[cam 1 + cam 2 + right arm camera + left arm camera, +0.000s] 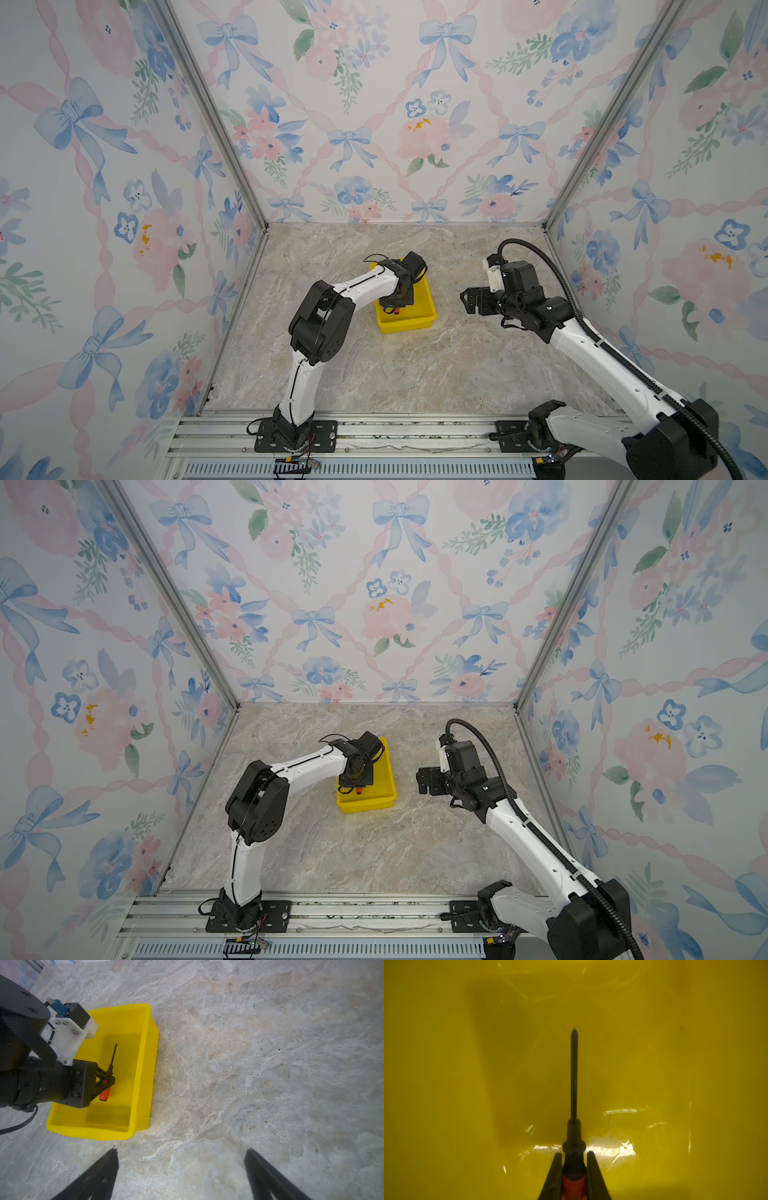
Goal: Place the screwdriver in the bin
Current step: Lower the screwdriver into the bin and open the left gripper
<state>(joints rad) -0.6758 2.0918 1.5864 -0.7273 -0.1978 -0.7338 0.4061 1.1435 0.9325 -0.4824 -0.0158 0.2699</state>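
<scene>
Screwdriver (574,1088) between clamped fingers (554,1174) — over yellow bin (446,1084)

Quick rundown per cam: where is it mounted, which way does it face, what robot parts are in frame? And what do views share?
Top views: stereo head high over the rail, looking down at the table; both arms show in both.
Left wrist: looks along the left gripper, shut on the screwdriver, into the bin.
Right wrist: above the table, sees the open right gripper and the left arm.
Shared: bin and screwdriver.
</scene>
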